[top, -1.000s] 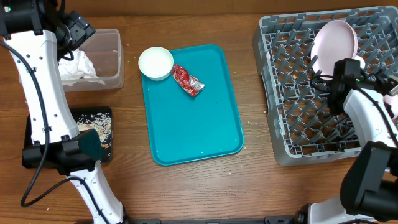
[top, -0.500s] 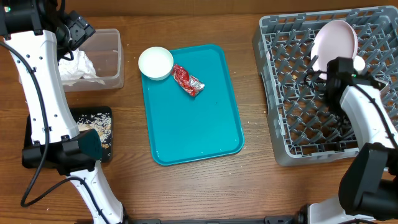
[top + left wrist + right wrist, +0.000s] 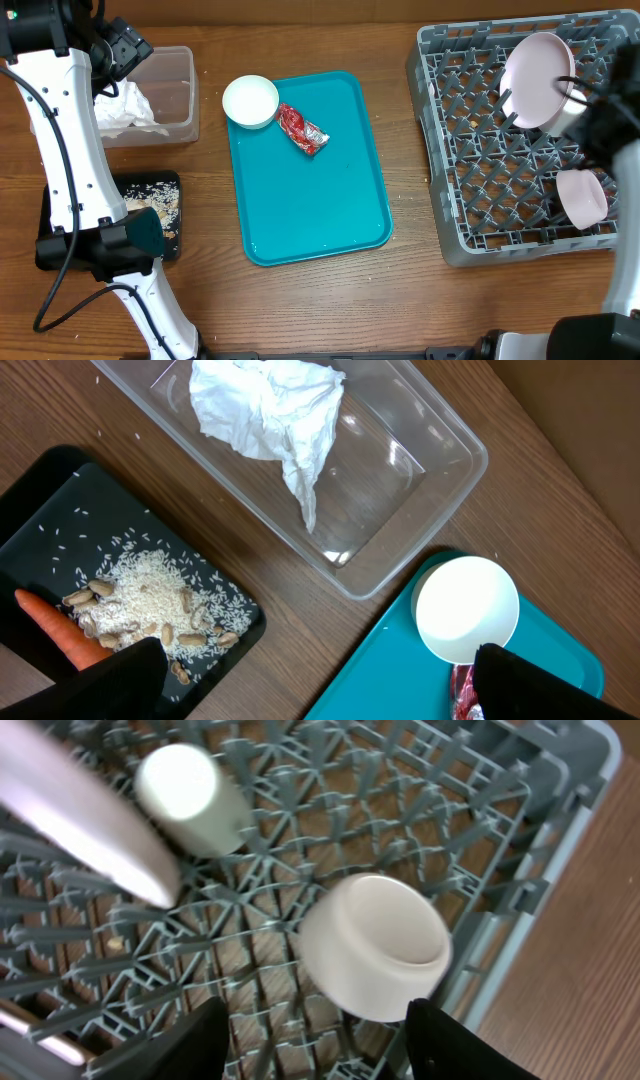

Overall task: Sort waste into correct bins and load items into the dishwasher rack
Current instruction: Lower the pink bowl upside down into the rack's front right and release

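Observation:
My left gripper (image 3: 320, 690) is open and empty, high above the table between the black tray (image 3: 40, 500) and the teal tray. The black tray holds the orange carrot (image 3: 55, 630) and beige scraps (image 3: 150, 605). The crumpled napkin (image 3: 270, 410) lies in the clear tub (image 3: 420, 520). A white bowl (image 3: 250, 100) and the red wrapper (image 3: 302, 129) sit on the teal tray. My right gripper (image 3: 315, 1055) is open and empty above the grey rack (image 3: 470, 150). An upturned bowl (image 3: 375, 945), the cup (image 3: 190, 785) and the plate (image 3: 538, 68) are in the rack.
The teal tray (image 3: 320, 210) lies mid-table between the bins and the rack. The left arm's white links run down the left edge of the overhead view, over the black tray (image 3: 160, 185). The right arm (image 3: 612, 130) hangs over the rack's right side.
My right arm has risen over the rack's right side. The upturned bowl now shows in the rack's right front part. The left arm has not moved.

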Action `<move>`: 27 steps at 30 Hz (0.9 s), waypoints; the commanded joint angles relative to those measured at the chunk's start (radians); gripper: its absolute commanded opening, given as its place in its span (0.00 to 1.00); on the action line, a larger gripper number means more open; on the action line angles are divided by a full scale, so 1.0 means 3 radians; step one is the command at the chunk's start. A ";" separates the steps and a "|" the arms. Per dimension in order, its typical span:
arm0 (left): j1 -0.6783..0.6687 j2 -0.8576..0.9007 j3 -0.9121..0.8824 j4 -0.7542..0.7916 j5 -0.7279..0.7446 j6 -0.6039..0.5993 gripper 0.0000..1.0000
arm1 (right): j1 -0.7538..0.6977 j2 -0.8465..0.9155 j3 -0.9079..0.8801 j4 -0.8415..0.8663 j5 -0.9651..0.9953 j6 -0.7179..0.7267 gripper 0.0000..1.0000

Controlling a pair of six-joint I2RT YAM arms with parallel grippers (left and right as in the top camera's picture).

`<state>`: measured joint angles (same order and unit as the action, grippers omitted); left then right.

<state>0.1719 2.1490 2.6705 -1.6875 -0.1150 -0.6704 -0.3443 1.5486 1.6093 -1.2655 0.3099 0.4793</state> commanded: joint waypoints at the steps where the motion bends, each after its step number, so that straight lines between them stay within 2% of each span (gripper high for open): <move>1: -0.0008 0.0033 -0.0004 -0.0006 0.0013 0.0066 1.00 | -0.0345 0.0093 -0.0031 0.0023 -0.0669 -0.0354 0.56; 4: -0.0008 0.0033 -0.0004 -0.0006 0.0013 0.0066 1.00 | -0.0610 0.0195 -0.0099 -0.0018 -0.1010 -0.0465 0.40; 6: -0.0006 0.0033 -0.0004 -0.0006 0.0013 0.0066 1.00 | -0.0734 0.0276 -0.0145 -0.0056 -0.1083 -0.0465 0.23; 8: -0.0008 0.0033 -0.0004 -0.0006 0.0013 0.0065 1.00 | -0.0797 0.0356 -0.0177 -0.0070 -0.1133 -0.0464 0.15; 22: -0.0008 0.0032 -0.0004 -0.0006 0.0013 0.0066 1.00 | -0.0715 0.0815 -0.0197 -0.0252 -0.1223 -0.0474 0.13; 27: -0.0008 0.0032 -0.0004 -0.0006 0.0013 0.0066 1.00 | -0.0710 0.0814 -0.0197 -0.0318 -0.1666 -0.0771 0.13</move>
<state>0.1719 2.1490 2.6705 -1.6875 -0.1150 -0.6704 -0.5621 1.7920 1.5536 -1.3544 -0.0929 0.3233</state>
